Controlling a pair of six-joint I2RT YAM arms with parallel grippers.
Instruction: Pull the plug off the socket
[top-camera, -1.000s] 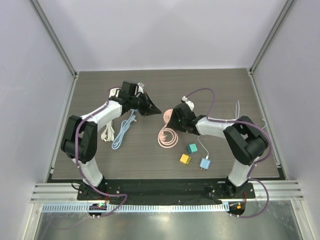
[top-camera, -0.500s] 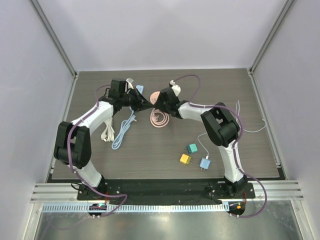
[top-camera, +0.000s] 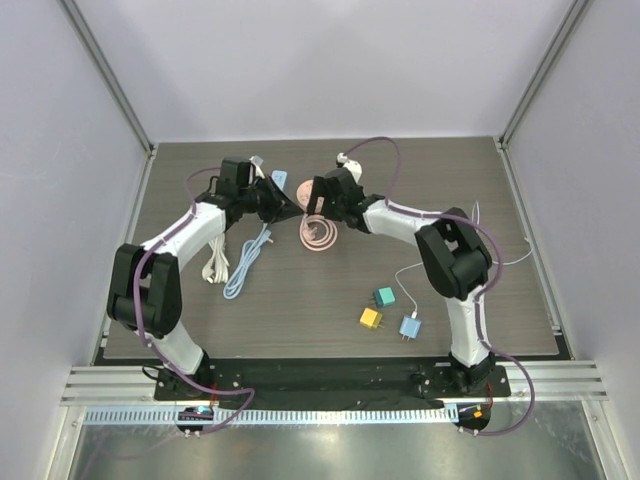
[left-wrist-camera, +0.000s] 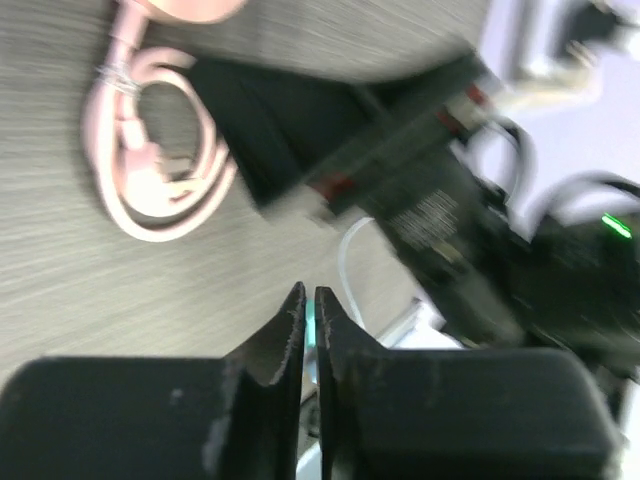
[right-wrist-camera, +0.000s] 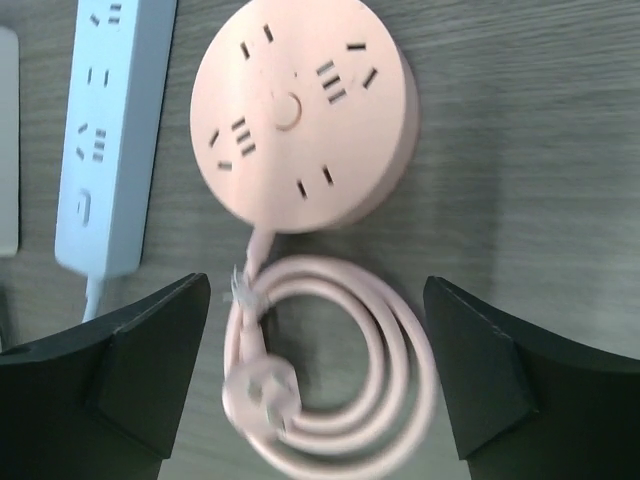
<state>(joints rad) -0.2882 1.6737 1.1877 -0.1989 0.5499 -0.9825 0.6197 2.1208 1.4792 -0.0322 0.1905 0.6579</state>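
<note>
Socket (right-wrist-camera: 300, 115) flat on table (top-camera: 450, 170), nothing gripped
Top view: left gripper (top-camera: 292, 208) and right gripper (top-camera: 314, 196) meet at far middle. Left wrist: jaws pinched together, empty. Right wrist: fingers (right-wrist-camera: 140, 370) spread wide over coiled cord (right-wrist-camera: 405, 385), blue power strip (right-wrist-camera: 115, 130) just beside the socket.

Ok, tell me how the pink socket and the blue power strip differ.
The pink socket is round; the blue power strip is a long straight bar. The pink socket's outlets ring a centre button, while the blue power strip's run in a line. Both lie flat, face up, on the table, with no plug showing in either.
</note>
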